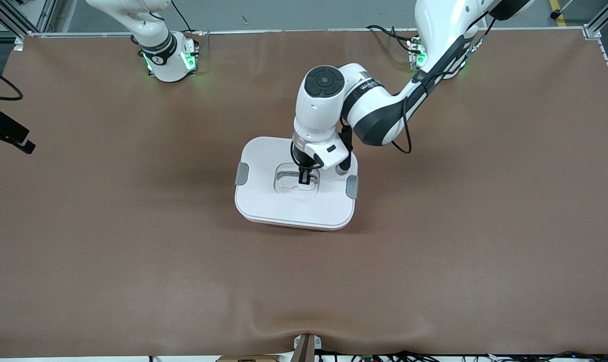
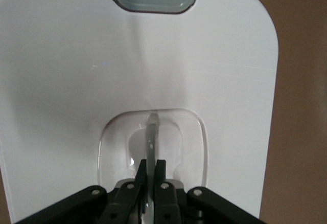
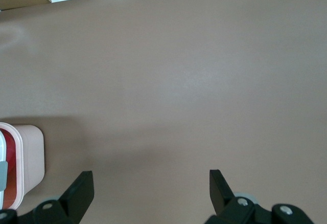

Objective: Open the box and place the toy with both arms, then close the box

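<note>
Front view shows the left gripper (image 1: 304, 177) pinching the clear handle (image 2: 152, 137) of the box (image 1: 263, 201) mid-table, presumably to lift its lid, while the right gripper (image 3: 148, 193) waits spread over bare table.

- my left wrist covers a corner of the box (image 1: 283, 206) lid in the front view.
- the toy shows nowhere.
- my right gripper (image 3: 148, 193) is at the left edge of the front view; its wrist view cuts its fingers off.
- only a box corner shows there.
</note>
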